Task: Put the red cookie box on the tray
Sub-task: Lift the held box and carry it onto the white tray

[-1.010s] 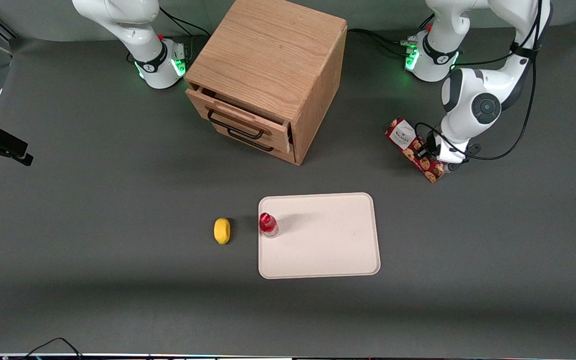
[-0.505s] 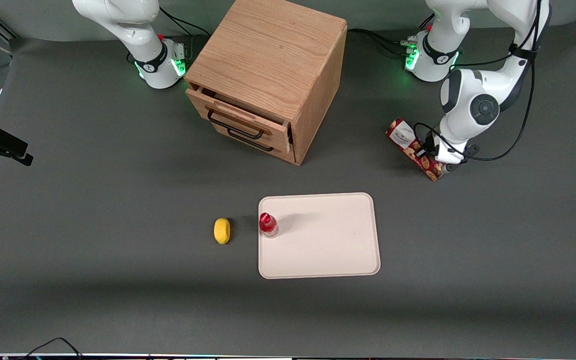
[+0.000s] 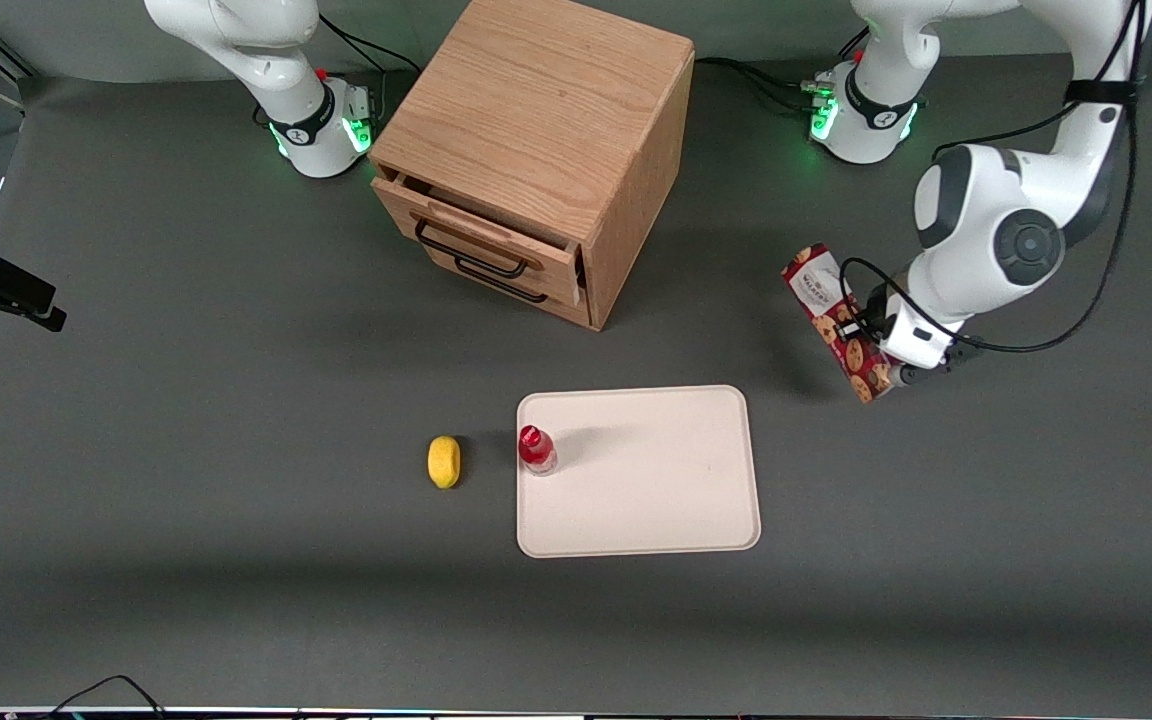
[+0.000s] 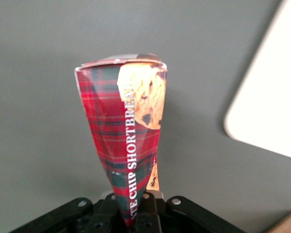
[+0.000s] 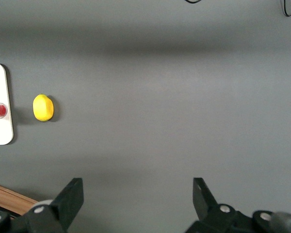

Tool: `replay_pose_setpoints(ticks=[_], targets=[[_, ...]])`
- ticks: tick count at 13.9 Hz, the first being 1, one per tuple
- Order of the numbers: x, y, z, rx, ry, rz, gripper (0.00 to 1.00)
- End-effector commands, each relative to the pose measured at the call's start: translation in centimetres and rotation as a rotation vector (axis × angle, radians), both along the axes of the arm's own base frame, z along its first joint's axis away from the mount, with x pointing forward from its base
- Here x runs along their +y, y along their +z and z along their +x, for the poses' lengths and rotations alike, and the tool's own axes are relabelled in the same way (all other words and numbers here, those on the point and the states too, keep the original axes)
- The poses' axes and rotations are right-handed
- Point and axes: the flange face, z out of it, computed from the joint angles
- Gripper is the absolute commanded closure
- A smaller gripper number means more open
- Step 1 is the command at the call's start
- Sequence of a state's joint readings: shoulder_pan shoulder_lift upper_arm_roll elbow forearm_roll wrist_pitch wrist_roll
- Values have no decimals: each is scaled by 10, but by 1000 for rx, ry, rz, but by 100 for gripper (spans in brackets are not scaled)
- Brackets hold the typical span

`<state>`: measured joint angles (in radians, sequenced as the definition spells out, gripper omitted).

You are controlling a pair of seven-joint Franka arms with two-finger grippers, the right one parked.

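Observation:
The red cookie box (image 3: 834,318) hangs tilted above the table, toward the working arm's end, with its shadow on the mat below. My gripper (image 3: 874,348) is shut on the box near the end that lies closer to the front camera; the white label is at the other end. The wrist view has the plaid carton (image 4: 131,131) pinched between the fingers of the gripper (image 4: 136,213), and the box's end points away from the wrist. The cream tray (image 3: 656,510) lies flat nearer the front camera than the box, and one rounded corner of the tray (image 4: 276,107) shows beside the carton.
A small red-capped bottle (image 3: 536,450) stands on the tray's edge toward the parked arm. A yellow lemon (image 3: 444,461) lies on the mat beside it. A wooden drawer cabinet (image 3: 536,150) with its top drawer slightly open stands farther from the front camera.
The box has come up off the table in my gripper and moved nearer the front camera and slightly toward the working arm's end. Its angle has steepened.

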<state>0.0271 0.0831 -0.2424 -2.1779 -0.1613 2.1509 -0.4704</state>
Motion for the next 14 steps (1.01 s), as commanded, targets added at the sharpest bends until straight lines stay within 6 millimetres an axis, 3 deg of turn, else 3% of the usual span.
replay_pose_setpoints(ticks=[1, 4, 7, 10, 14], targets=[[-11, 41, 52, -15, -115, -22, 100], [-49, 68, 109, -57, -261, 45, 100], [-100, 47, 147, -110, -342, 45, 100], [-152, 0, 168, -131, -414, 36, 100], [-171, -80, 174, -139, -414, 2, 100]])
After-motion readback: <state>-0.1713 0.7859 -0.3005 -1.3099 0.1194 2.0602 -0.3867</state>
